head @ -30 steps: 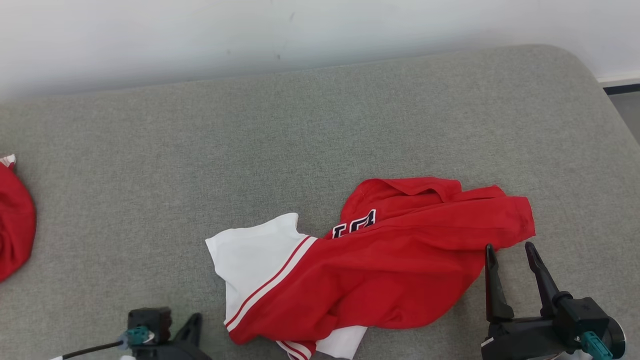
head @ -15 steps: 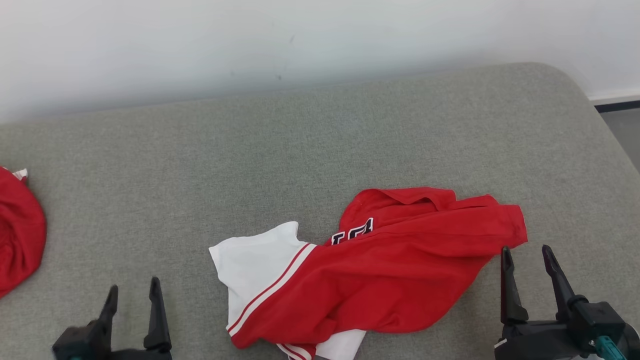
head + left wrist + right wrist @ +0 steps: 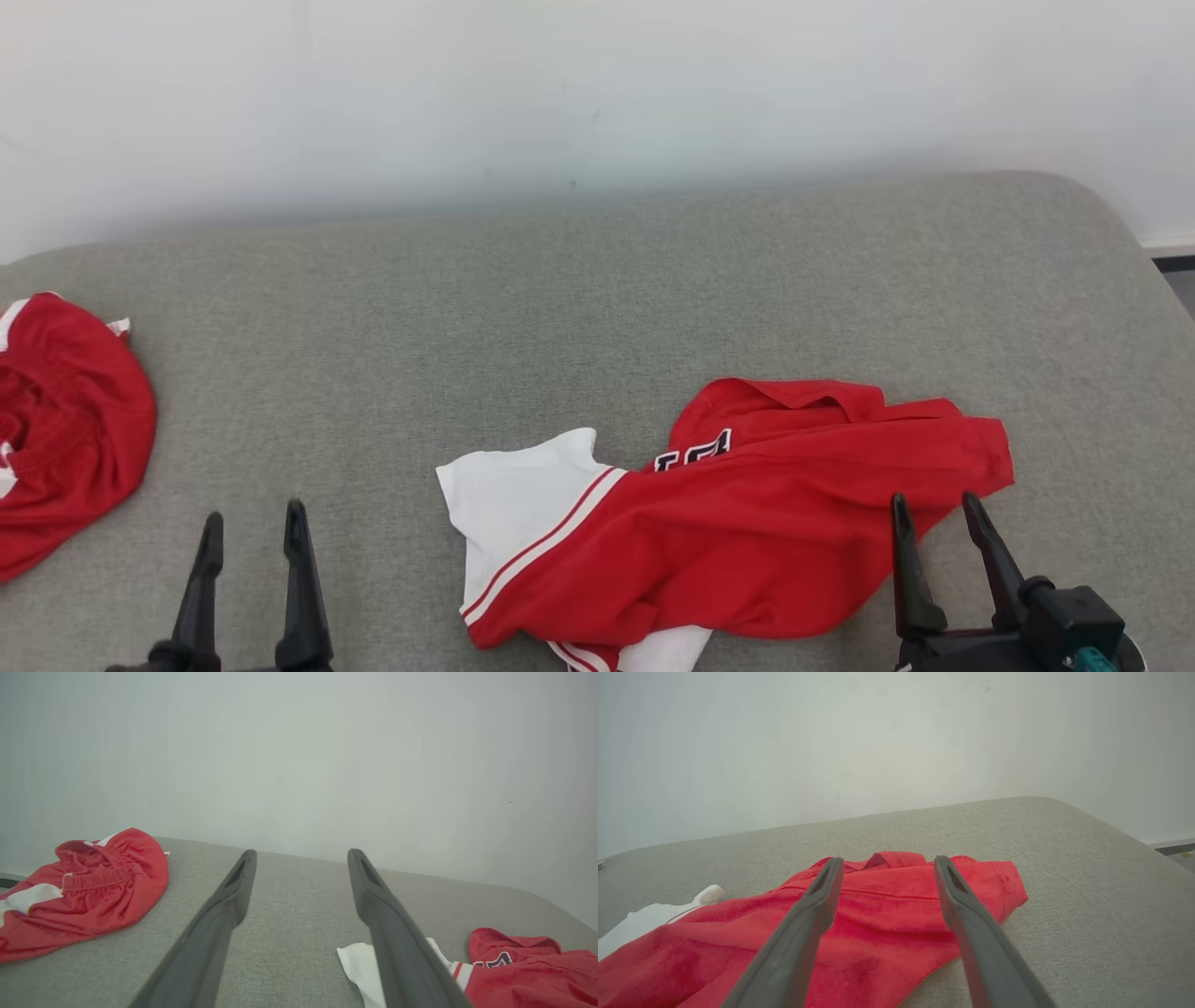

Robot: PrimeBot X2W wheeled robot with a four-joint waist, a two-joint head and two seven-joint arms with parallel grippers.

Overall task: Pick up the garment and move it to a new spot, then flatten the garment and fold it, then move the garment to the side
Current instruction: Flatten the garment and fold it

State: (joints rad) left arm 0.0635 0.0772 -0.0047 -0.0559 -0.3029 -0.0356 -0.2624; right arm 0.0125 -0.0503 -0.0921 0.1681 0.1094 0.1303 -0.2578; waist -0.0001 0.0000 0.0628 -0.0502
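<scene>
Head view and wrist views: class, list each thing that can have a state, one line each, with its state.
Red and white jersey: crumpled, unfolded, lying loose on the grey cushion.
Second red garment: bunched in a heap at the cushion's left end.
Left gripper: open, empty.
Right gripper: open, empty, fingertips by the jersey's right end.

Head view: high, facing forward and down over the grey cushion (image 3: 560, 308) to the white wall (image 3: 597, 93). Left wrist view: low, near the cushion, facing the wall. Right wrist view: low, close above the red garment (image 3: 878, 914) (all three views share it, cushion and wall).
</scene>
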